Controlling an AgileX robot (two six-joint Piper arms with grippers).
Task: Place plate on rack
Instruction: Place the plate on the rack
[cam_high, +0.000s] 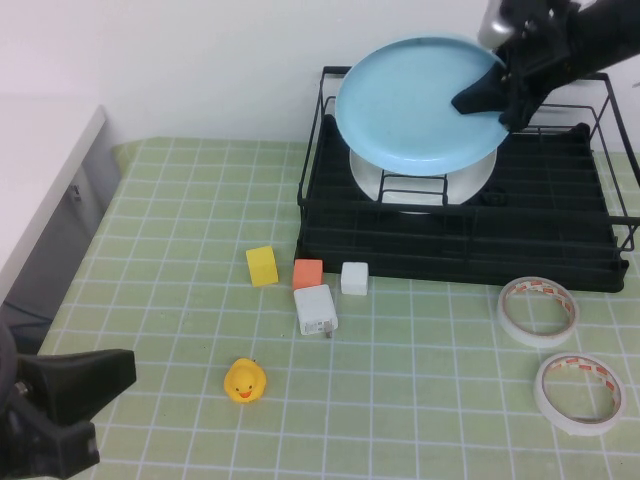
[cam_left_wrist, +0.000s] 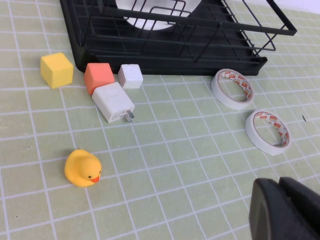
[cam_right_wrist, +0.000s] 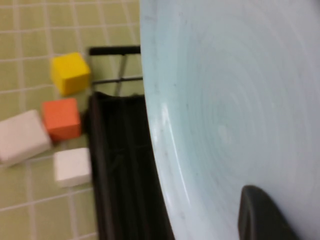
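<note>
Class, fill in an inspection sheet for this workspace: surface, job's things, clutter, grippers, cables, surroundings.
Surface: green checked mat.
Job's things: blue plate held tilted above the black rack; a white plate already lies inside the rack.
Clutter: yellow block, orange block, white block, white charger, rubber duck, two tape rolls.
Grippers: right gripper shut on the blue plate's edge over the rack; left gripper high above the mat's near-left corner.
Cables: nothing seen.
Surroundings: white wall, white ledge at left.
</note>
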